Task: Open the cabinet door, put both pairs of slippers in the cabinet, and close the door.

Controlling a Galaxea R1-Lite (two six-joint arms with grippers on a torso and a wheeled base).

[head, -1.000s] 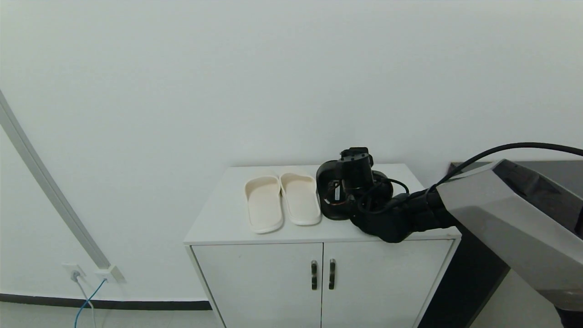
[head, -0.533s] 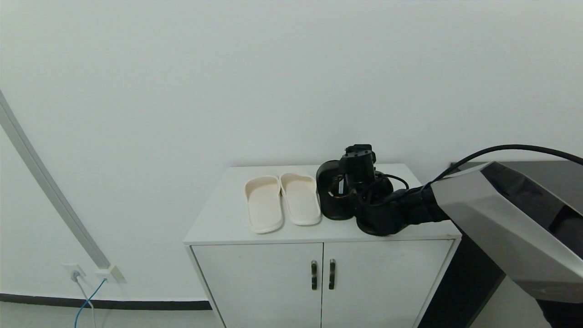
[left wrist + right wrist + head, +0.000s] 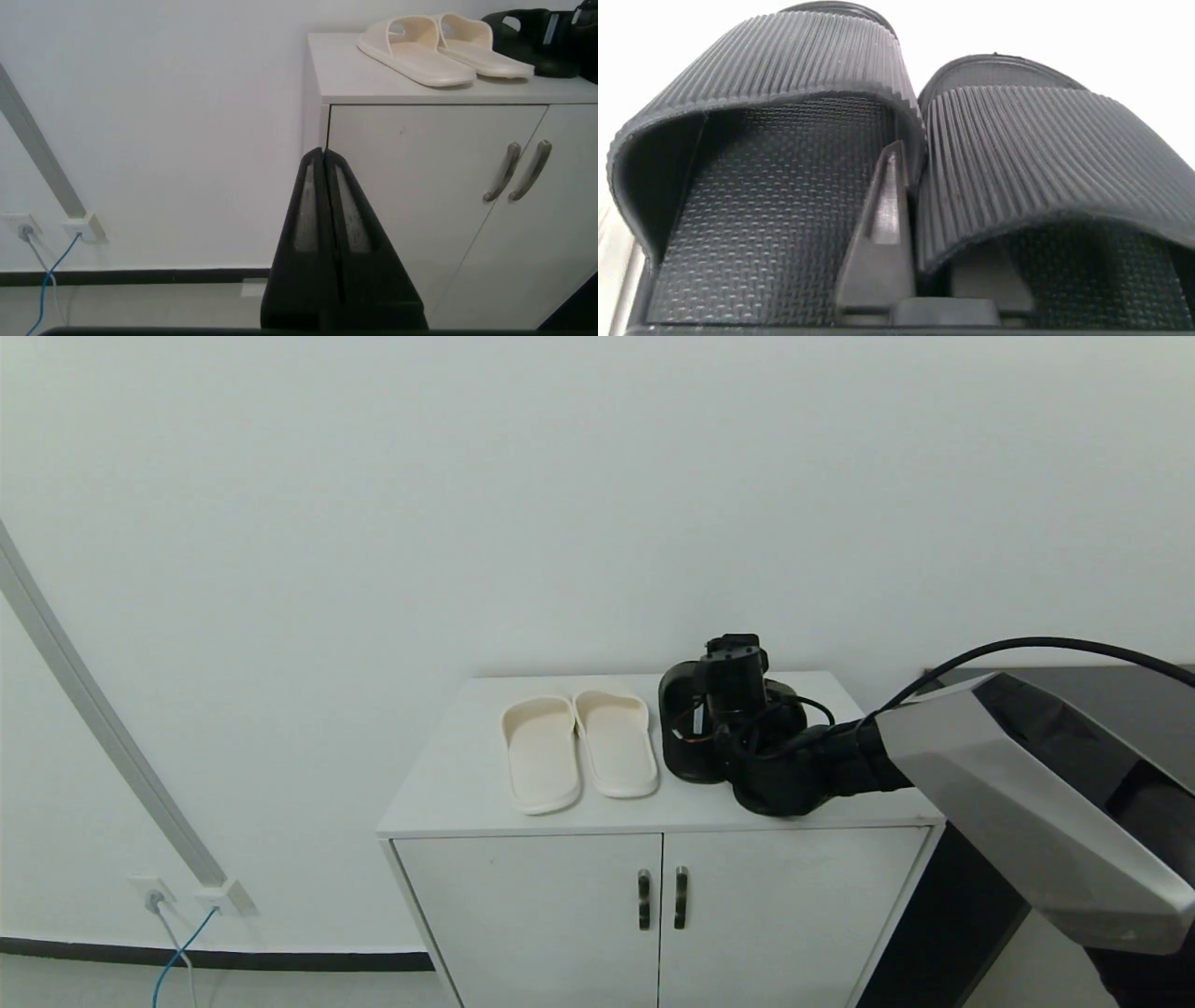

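Right fingers [image 3: 885, 219] pinch the black slippers [image 3: 785, 103] (one finger inside each).

No legible text on cabinet [image 3: 523, 915], white slippers [image 3: 597, 747], or black slippers [image 3: 686, 747].

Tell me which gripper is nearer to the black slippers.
Right. The right gripper is clamped on the black slippers atop the cabinet, between their straps. The left gripper, shut, is off the cabinet's front corner, well to the left of them.

Plain cream slippers [image 3: 541, 756]; black slippers [image 3: 785, 112] with ribbed straps and pebbled insoles; white cabinet [image 3: 523, 905] with grey handles [image 3: 644, 899].
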